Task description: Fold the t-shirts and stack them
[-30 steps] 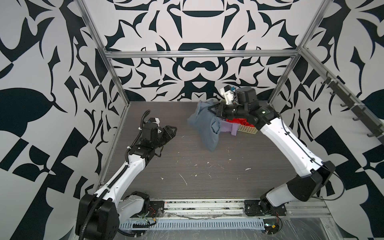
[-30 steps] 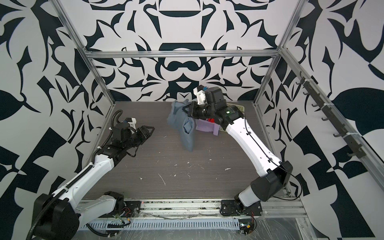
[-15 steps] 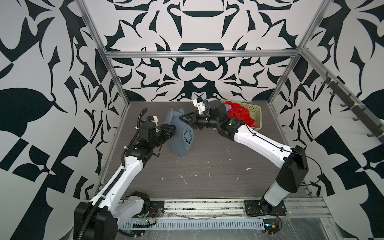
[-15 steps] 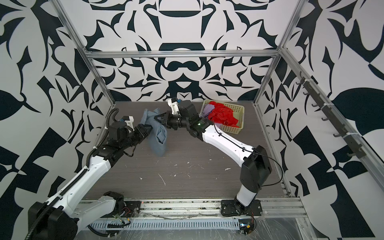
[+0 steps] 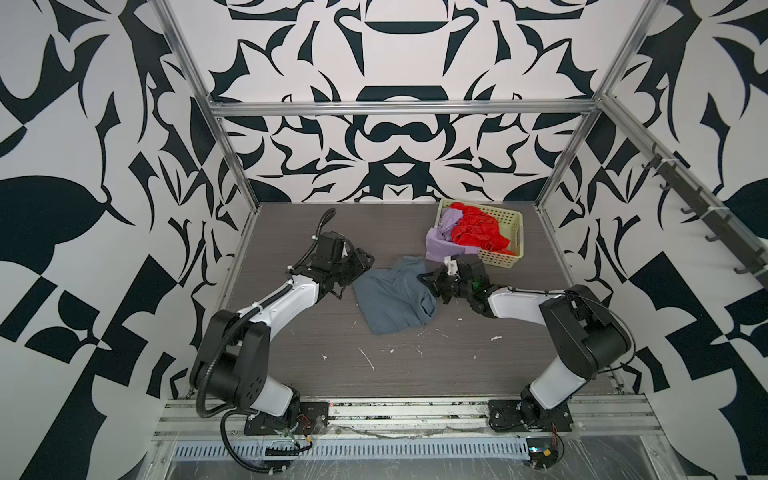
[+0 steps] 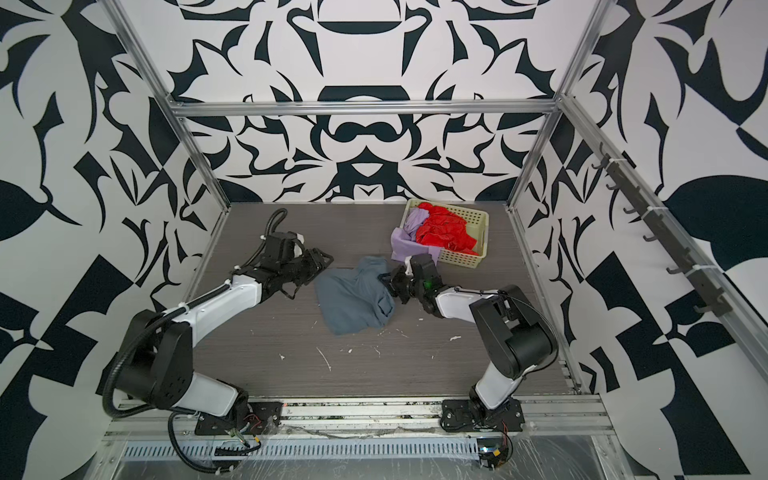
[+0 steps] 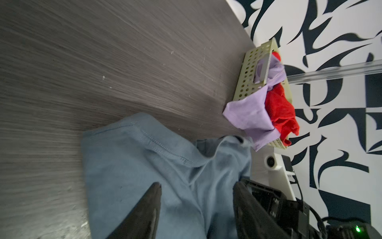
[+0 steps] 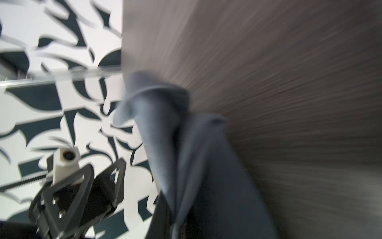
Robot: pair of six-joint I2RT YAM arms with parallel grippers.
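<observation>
The slate blue-grey t-shirt (image 5: pixel 392 301) (image 6: pixel 353 301) lies crumpled mid-table in both top views. My right gripper (image 5: pixel 432 283) (image 6: pixel 386 282) is low at the shirt's right edge and shut on a bunch of its cloth (image 8: pixel 165 144). My left gripper (image 5: pixel 362 266) (image 6: pixel 321 264) hovers at the shirt's far-left edge, jaws open. In the left wrist view its fingers (image 7: pixel 153 198) stand apart over the blue cloth (image 7: pixel 144 161). The red t-shirt (image 5: pixel 476 232) fills the basket. The lilac t-shirt (image 5: pixel 440 245) hangs over the basket's near-left corner.
The cream perforated basket (image 5: pixel 513 232) (image 6: pixel 478 237) stands at the back right, just behind my right gripper. Small white scraps (image 5: pixel 368 359) lie scattered on the near half of the dark wood-grain table (image 5: pixel 291 232). Metal frame posts line the table's sides.
My right arm swung the blue-grey shirt from the basket toward the left, then pulled back and lowered it, so the shirt now lies on the table. The left gripper dropped lower beside it.
</observation>
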